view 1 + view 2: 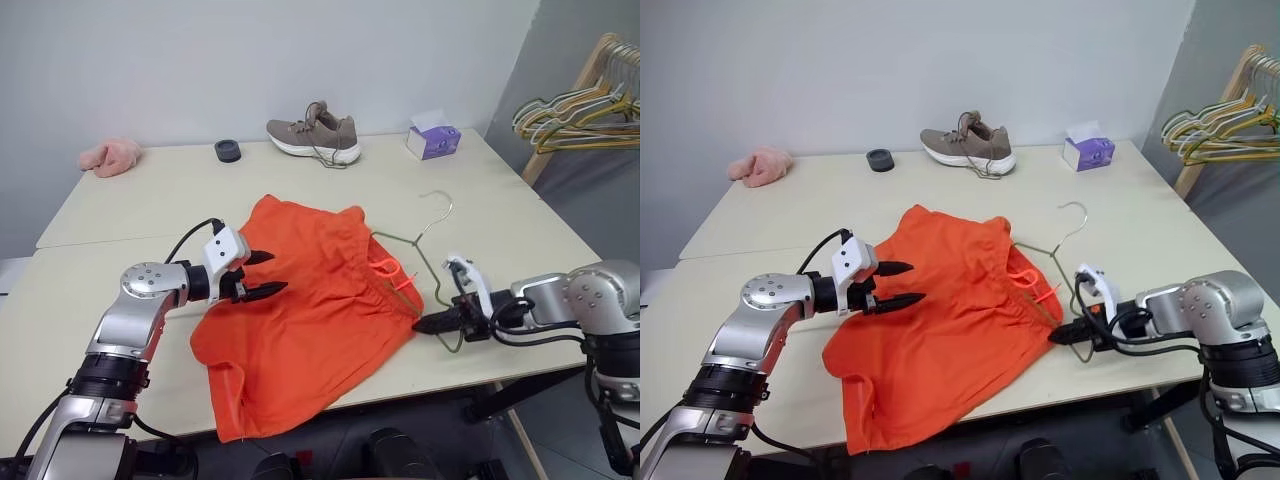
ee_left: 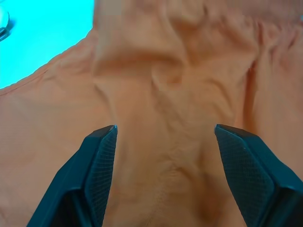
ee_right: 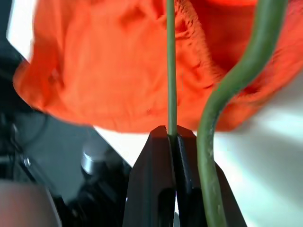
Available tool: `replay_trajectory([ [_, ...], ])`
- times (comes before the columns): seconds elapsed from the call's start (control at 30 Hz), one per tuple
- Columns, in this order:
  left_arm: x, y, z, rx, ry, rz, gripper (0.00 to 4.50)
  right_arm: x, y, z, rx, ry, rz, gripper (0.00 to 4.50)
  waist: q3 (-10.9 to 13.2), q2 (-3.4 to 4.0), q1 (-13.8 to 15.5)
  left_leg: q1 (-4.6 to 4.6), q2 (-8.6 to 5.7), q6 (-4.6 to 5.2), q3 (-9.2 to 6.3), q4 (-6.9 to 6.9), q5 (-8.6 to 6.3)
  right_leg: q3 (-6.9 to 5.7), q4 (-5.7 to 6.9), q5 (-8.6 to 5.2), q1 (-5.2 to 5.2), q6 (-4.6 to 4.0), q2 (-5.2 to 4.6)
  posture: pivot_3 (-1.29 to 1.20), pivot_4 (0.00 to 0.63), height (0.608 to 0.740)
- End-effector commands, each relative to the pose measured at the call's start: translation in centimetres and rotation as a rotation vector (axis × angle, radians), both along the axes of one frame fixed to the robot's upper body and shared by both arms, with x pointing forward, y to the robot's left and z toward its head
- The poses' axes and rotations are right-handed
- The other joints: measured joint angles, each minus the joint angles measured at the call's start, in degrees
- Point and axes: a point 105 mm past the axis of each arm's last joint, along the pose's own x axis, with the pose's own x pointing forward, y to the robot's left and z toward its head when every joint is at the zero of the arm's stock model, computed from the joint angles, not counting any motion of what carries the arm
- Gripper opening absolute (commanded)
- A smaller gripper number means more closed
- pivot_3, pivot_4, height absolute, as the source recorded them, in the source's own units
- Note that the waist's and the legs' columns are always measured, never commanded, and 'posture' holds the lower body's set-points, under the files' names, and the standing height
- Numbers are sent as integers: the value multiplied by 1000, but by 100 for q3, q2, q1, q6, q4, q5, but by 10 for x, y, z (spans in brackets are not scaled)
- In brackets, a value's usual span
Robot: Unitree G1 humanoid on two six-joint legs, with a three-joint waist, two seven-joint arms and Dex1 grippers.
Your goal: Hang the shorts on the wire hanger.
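On the far left of the worktop [image 1: 120, 215] a pink cloth [image 1: 110, 155] lies near the back edge, out of my way. My left end effector [image 1: 262, 275] hovers at the left side of the shorts [image 1: 310, 310], its two fingers spread with only orange fabric between and beneath them; as far as I can see it grips nothing. The shorts lie flat and crumpled in the middle of the worktop, one leg drooping over the near edge, the drawstring showing at the waistband on their right. Behind them stand a small black ring [image 1: 228, 150], a shoe [image 1: 314, 133] and a tissue box [image 1: 434, 138]. The wire hanger [image 1: 420, 240] lies just right of the shorts, its hook pointing to the back and its left corner reaching under the waistband. My right end effector [image 1: 432, 323] is pressed together on the hanger's thin wire at its near corner. By my reckoning the job is at an early stage: the hanger is in hand and meeting the waistband, but the shorts are not yet draped over it, and lifting them is still to do. A bunch of hangers [image 1: 580, 110] hangs at the far right.
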Motion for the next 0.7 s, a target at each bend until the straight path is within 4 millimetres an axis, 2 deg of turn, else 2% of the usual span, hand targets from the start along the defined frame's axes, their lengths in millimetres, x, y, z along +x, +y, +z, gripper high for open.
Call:
replay_trajectory([
  [0.03, 3, -1, 15, 0, -66, -5, 3460, 9, -2, -7, -50, 8, -31, 0, 0, 0, -2, 1, 0, 0, 1, 2, 0, 1, 0, 0, 0, 0, 0, -212, 38, 740],
  [0.13, 3, -1, 15, 1, -68, -5, 3460, 17, -1, -9, -53, 15, -57, 0, 0, 0, -11, 5, -1, 0, 7, 6, 0, 1, 2, 2, 1, 4, 1, -212, 38, 740],
  [0.27, 3, -1, 16, 1, -76, -1, 3460, 43, 6, -3, -21, 6, -124, 0, 0, 1, -30, 13, 2, 0, 12, 5, 1, 1, 4, 4, 2, 4, 8, -200, 36, 740],
  [0.47, 4, 0, 17, -12, -80, 9, 3460, 57, 24, 8, 39, -22, -120, 0, -1, 1, -11, 7, 2, 0, 5, 2, 1, 1, 4, 7, 0, -1, 3, -203, 36, 740],
  [0.6, 7, 1, 22, -32, -91, 28, 3460, 73, 38, 29, 52, -256, -59, 0, 0, 4, -14, -2, 0, 0, 0, 1, 1, -1, 3, 7, -5, -1, -2, -205, 35, 740],
  [0.7, 10, 4, 27, -51, -101, 56, 3460, 78, 40, 39, 30, -418, -1, 0, 1, 4, -14, -9, 0, 0, -3, 3, 1, -3, 4, 7, -10, -1, -3, -203, 35, 740],
])
